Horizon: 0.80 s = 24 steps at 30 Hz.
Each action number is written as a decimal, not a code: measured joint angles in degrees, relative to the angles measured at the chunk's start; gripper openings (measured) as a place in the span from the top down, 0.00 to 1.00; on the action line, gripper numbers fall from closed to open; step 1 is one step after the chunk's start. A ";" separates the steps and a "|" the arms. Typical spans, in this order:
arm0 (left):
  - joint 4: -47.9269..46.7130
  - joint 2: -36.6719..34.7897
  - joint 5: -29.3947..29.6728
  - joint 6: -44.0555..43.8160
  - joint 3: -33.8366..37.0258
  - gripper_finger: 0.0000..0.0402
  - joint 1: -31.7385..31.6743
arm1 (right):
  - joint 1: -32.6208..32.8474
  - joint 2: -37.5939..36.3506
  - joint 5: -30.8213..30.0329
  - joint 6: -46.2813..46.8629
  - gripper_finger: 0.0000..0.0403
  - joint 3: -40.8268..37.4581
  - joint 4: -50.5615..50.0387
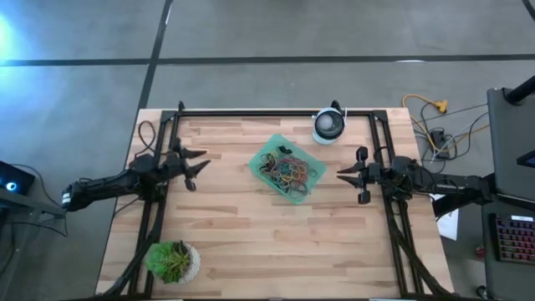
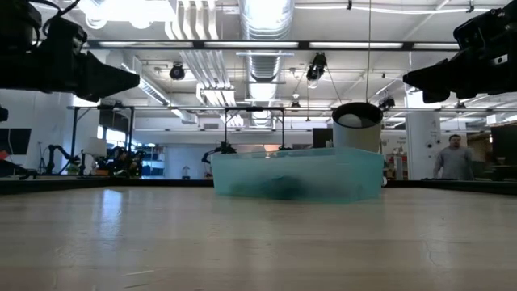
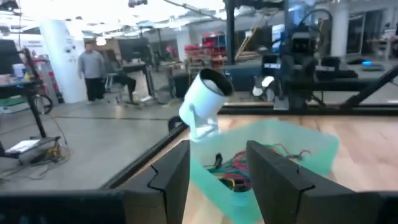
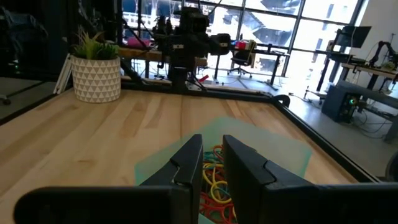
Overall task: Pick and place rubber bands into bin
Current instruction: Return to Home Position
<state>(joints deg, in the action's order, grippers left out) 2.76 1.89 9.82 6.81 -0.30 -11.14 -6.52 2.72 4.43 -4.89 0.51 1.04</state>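
Both left end effector (image 1: 201, 170) and right end effector (image 1: 355, 176) are held released near opposite counter (image 1: 251, 242) edges; homing is judged underway, only retraction required.

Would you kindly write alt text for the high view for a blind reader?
A mint-green bin holding coloured rubber bands sits centred on the wooden table, the left gripper and right gripper apart from it on either side. A potted plant stands at one corner.

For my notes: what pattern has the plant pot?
The pot has grey triangles on white; right wrist view.
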 joint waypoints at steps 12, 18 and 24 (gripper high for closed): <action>-1.31 0.23 -8.79 0.31 0.00 0.65 0.11 | 0.02 0.04 -0.05 -0.02 0.86 0.00 0.00; -0.87 0.83 -16.54 2.58 0.00 0.65 0.22 | 0.02 0.04 -0.04 -0.02 0.86 0.02 0.00; -0.87 2.10 -16.66 2.60 0.00 0.65 0.22 | 0.02 0.04 -0.04 -0.02 0.86 0.02 0.00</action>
<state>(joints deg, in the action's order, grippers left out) 1.89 4.00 -6.84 9.41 -0.30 -10.92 -6.50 2.76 4.38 -4.91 0.54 1.04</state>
